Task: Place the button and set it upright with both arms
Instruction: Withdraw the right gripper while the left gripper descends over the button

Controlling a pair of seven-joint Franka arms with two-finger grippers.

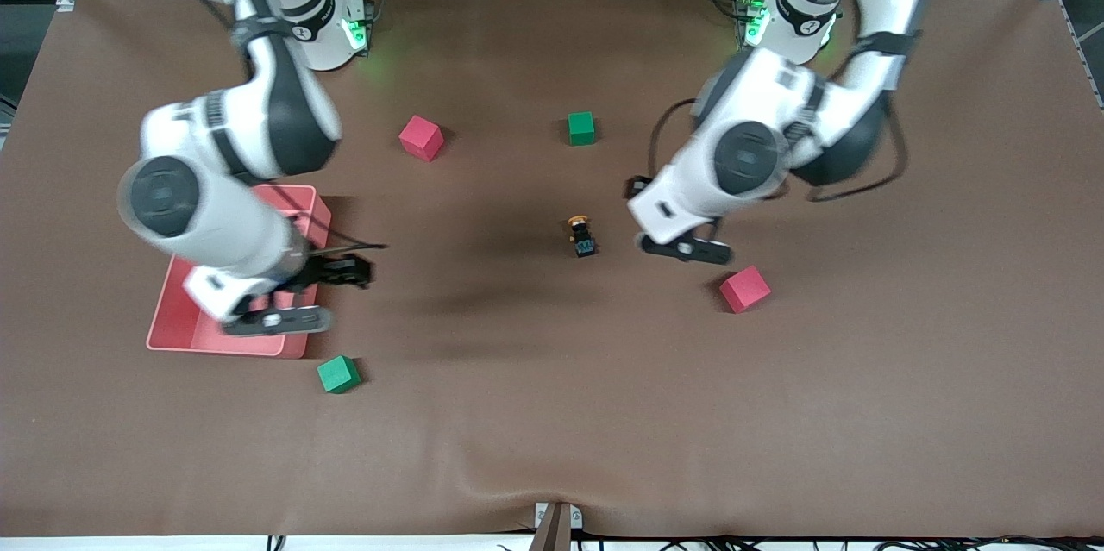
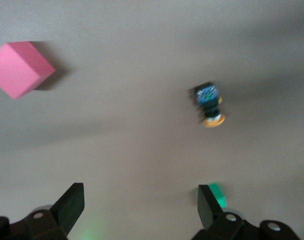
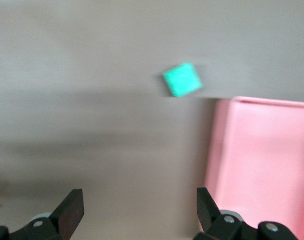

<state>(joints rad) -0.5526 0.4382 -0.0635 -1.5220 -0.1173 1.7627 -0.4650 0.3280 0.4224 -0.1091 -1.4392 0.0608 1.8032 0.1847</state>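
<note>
The tiny push-button with its round orange cap, black barrel and bluish base (image 1: 583,236) lies on its side near the middle of the brown desk (image 1: 552,413), free of both arms, so it is placed but not yet upright.

The left gripper (image 2: 139,202) hangs over the desk just beside the button, toward the left arm's end, its fingers (image 2: 70,202) spread wide and empty. A pink-red foam cube (image 1: 744,289) sits close by, nearer the front camera.

The right gripper (image 3: 139,202) hovers over the edge of a shallow pink plastic tray (image 1: 177,331) at the right arm's end, its fingers also wide with nothing between them. A green foam cube (image 1: 338,374) rests just off the tray's corner.

By my judgement, standing the button on its base is what remains, and neither arm has closed on it.
</note>
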